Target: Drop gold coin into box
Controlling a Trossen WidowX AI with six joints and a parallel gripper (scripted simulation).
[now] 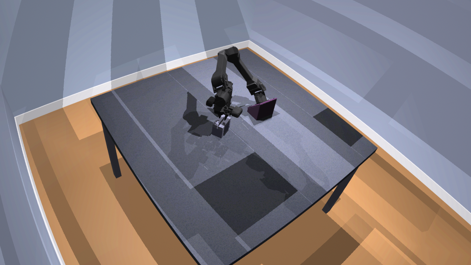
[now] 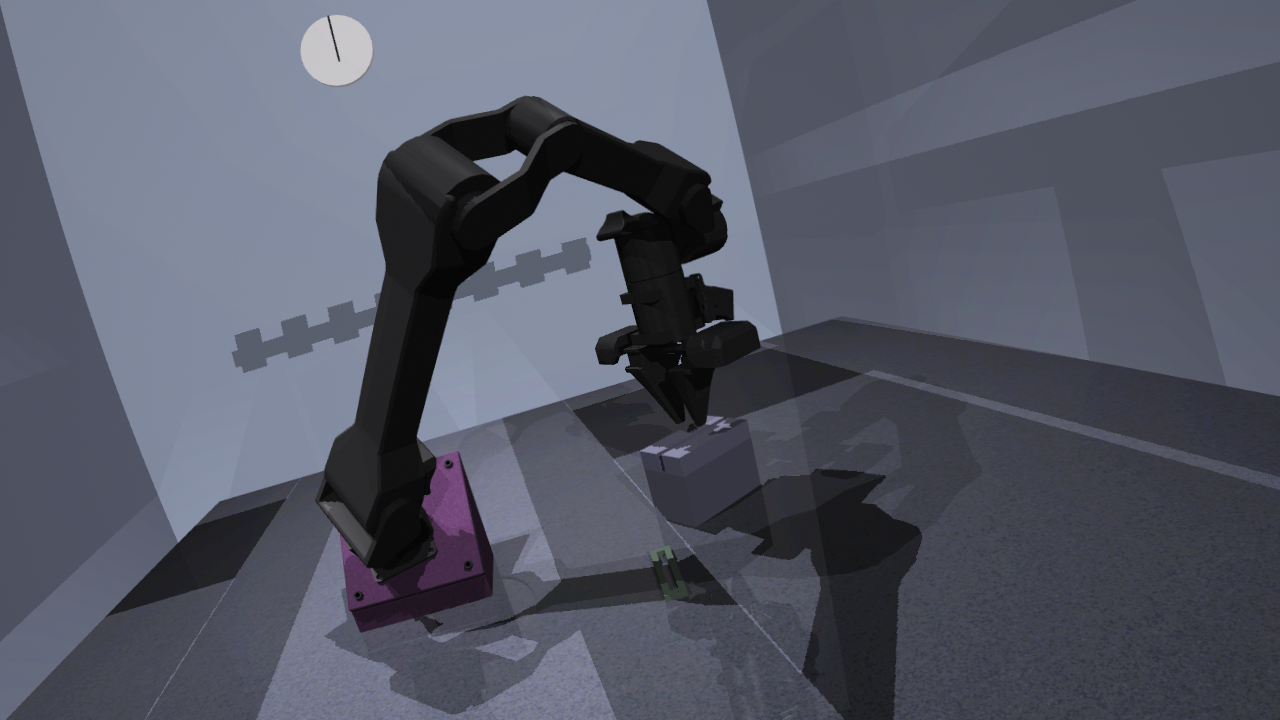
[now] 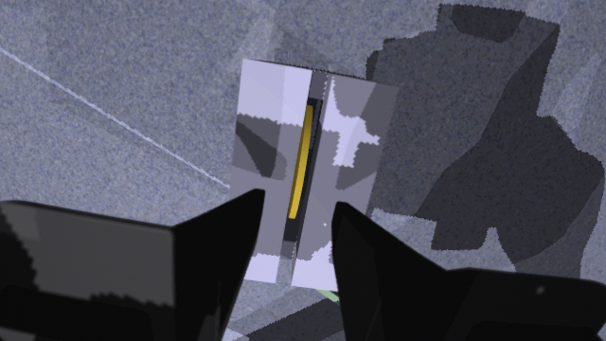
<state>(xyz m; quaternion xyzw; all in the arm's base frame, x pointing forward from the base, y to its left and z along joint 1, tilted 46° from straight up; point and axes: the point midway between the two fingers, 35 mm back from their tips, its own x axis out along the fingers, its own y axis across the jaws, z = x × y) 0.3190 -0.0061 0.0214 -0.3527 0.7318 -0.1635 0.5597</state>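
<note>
The grey box [image 1: 219, 130] [image 2: 707, 483] [image 3: 352, 189] stands on the table with its slot facing up. In the wrist view the gold coin [image 3: 300, 163] shows only as a yellow edge down inside the slot, apart from both fingers. It does not show in either the top or the exterior view. My gripper [image 1: 225, 117] [image 2: 689, 416] [image 3: 299, 206] hangs just above the lid, over the near end of the slot. Its fingers are parted and hold nothing. The dark-green holder [image 2: 667, 573] lies empty on the table in front of the box; a sliver of it shows in the wrist view [image 3: 329, 295].
The arm's purple base block [image 1: 261, 110] [image 2: 420, 573] stands close to the box. The dark table [image 1: 263, 184] stands on a wooden floor. Patches of light and shadow cross its top.
</note>
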